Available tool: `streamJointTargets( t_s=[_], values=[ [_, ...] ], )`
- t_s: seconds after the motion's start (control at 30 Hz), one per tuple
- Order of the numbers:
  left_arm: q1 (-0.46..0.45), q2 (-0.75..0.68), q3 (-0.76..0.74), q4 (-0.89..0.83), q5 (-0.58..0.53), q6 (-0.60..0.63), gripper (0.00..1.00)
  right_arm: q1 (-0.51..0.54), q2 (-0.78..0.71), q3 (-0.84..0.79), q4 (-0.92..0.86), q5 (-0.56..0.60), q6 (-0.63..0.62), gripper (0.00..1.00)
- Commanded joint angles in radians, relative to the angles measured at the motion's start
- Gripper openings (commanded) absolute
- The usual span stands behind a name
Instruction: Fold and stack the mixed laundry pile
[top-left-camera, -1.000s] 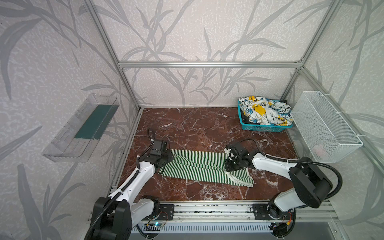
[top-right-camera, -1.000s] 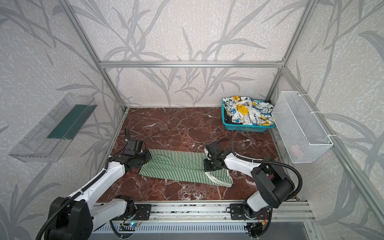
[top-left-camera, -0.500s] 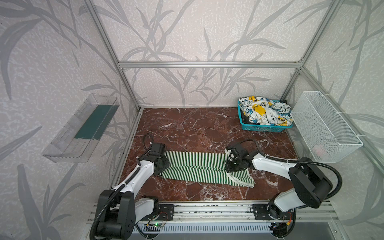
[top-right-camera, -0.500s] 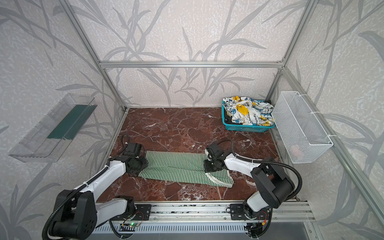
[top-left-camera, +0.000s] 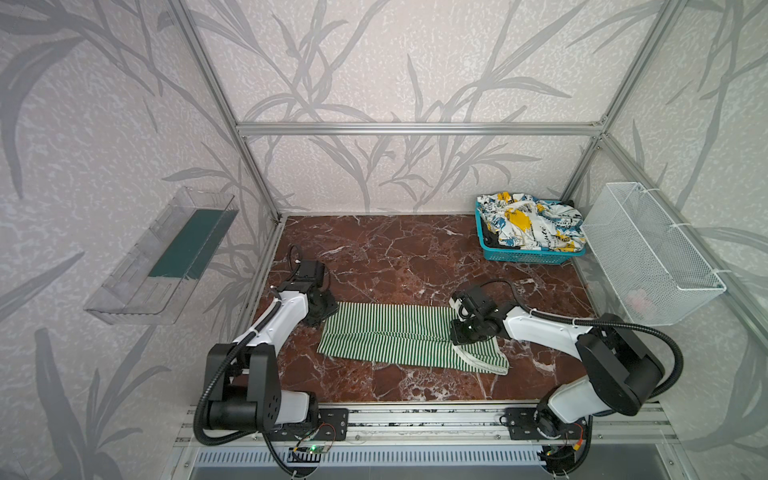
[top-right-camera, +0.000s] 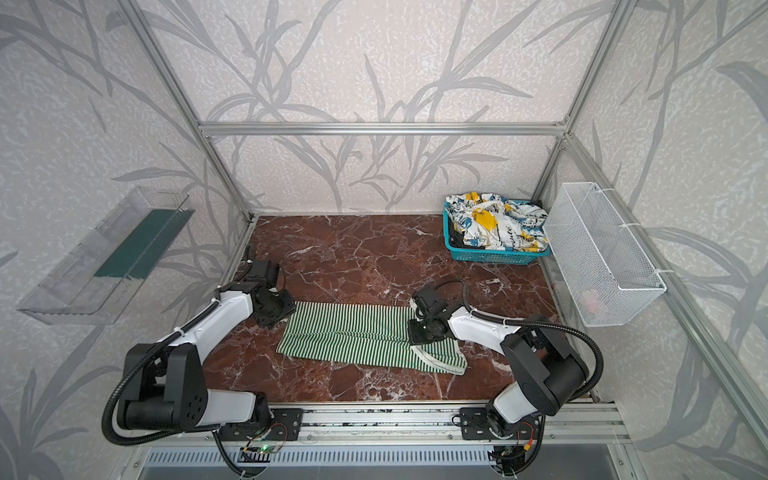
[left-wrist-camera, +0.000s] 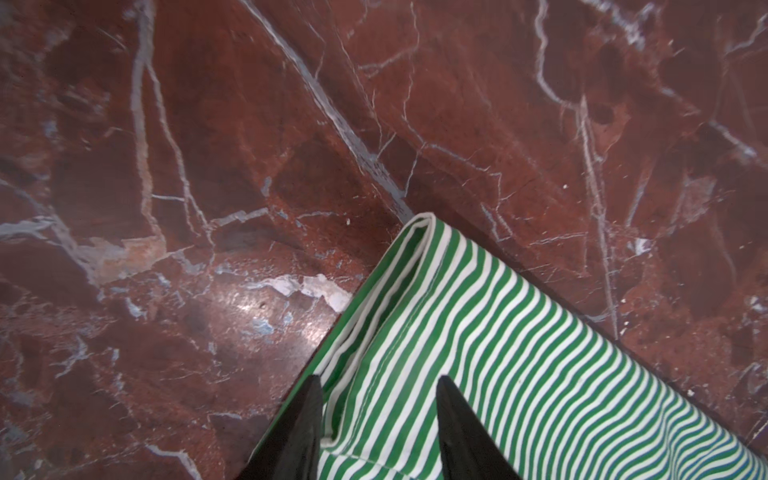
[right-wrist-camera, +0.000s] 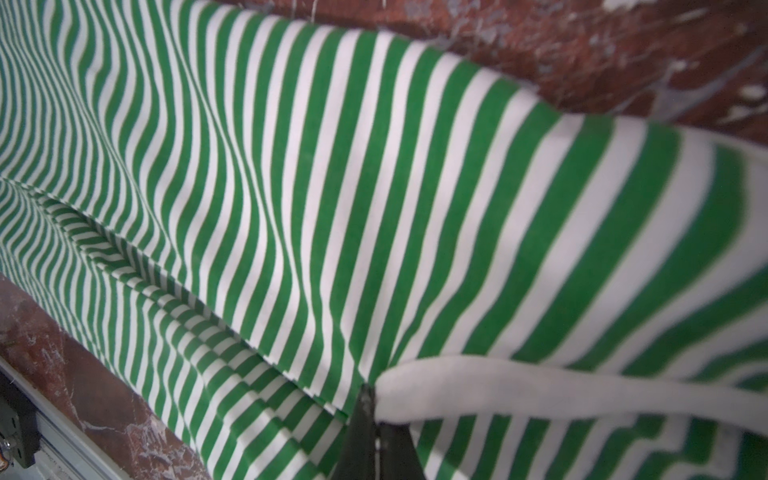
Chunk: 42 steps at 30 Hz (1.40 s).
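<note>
A green-and-white striped garment (top-left-camera: 395, 336) (top-right-camera: 357, 336) lies flat and folded lengthwise on the red marble floor, near the front. My left gripper (top-left-camera: 326, 313) (left-wrist-camera: 379, 378) hovers at its far left corner, open, both fingers apart over the folded edge (left-wrist-camera: 415, 291). My right gripper (top-left-camera: 459, 336) (right-wrist-camera: 368, 388) is down on the garment's right end, shut on the cloth right beside the white neck band (right-wrist-camera: 540, 395). The rest of the laundry pile, a printed white, blue and yellow garment (top-left-camera: 528, 224) over a black one (top-left-camera: 489, 237), sits in the teal basket (top-left-camera: 523, 257).
The teal basket stands at the back right corner. A white wire basket (top-left-camera: 648, 249) hangs on the right wall with a small pinkish item (top-left-camera: 638, 299) inside. A clear shelf (top-left-camera: 166, 257) is fixed to the left wall. Aluminium rails border the floor.
My left gripper has opened and let go of the striped garment's left edge, which now lies flat; it shifted slightly toward the front. The right gripper has stayed put, shut.
</note>
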<state>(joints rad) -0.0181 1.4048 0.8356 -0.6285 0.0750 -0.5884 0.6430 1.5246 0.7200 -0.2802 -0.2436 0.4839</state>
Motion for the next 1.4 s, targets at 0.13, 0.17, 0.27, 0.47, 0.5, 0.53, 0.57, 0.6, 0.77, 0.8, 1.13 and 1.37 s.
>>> streamJointTargets(
  t_s=[0.13,0.17,0.27,0.47,0.5,0.53,0.57,0.6,0.77,0.8,1.13,1.37],
  values=[
    [0.003,0.078,0.001,0.005,0.071,0.037,0.31,0.007,0.014,-0.006,-0.005,0.004,0.004,0.0],
    [0.003,0.085,-0.001,0.01,0.071,0.037,0.28,0.006,0.013,-0.007,-0.006,0.004,0.004,0.0],
    [0.003,0.101,0.003,0.017,0.068,0.041,0.17,0.006,0.017,-0.005,-0.005,0.004,0.003,0.0],
    [0.003,0.12,0.03,0.008,0.057,0.05,0.03,0.007,0.018,-0.004,-0.008,0.002,0.004,0.0],
    [0.004,0.122,0.038,0.003,0.052,0.054,0.01,0.006,0.019,-0.004,-0.008,0.004,0.004,0.0],
    [0.003,0.124,0.043,-0.004,0.047,0.056,0.0,0.007,0.019,-0.002,-0.007,0.004,0.005,0.0],
    [0.003,0.126,0.047,-0.011,0.041,0.06,0.0,0.007,0.019,-0.002,-0.009,0.004,0.004,0.0],
    [0.003,0.125,0.049,-0.017,0.035,0.059,0.0,0.006,0.018,-0.002,-0.011,0.006,0.004,0.0],
    [0.003,0.102,0.053,-0.015,0.028,0.064,0.0,0.006,0.02,0.0,-0.011,0.007,0.003,0.0],
    [0.004,0.099,0.06,-0.01,0.04,0.068,0.0,0.007,0.021,0.002,-0.01,0.007,0.002,0.0],
    [0.005,0.127,0.199,-0.148,-0.01,0.089,0.25,0.006,0.017,0.004,-0.014,0.013,0.004,0.0],
    [0.005,0.123,0.076,-0.102,-0.039,0.049,0.42,0.006,0.018,0.002,-0.009,0.009,-0.001,0.0]
  ],
)
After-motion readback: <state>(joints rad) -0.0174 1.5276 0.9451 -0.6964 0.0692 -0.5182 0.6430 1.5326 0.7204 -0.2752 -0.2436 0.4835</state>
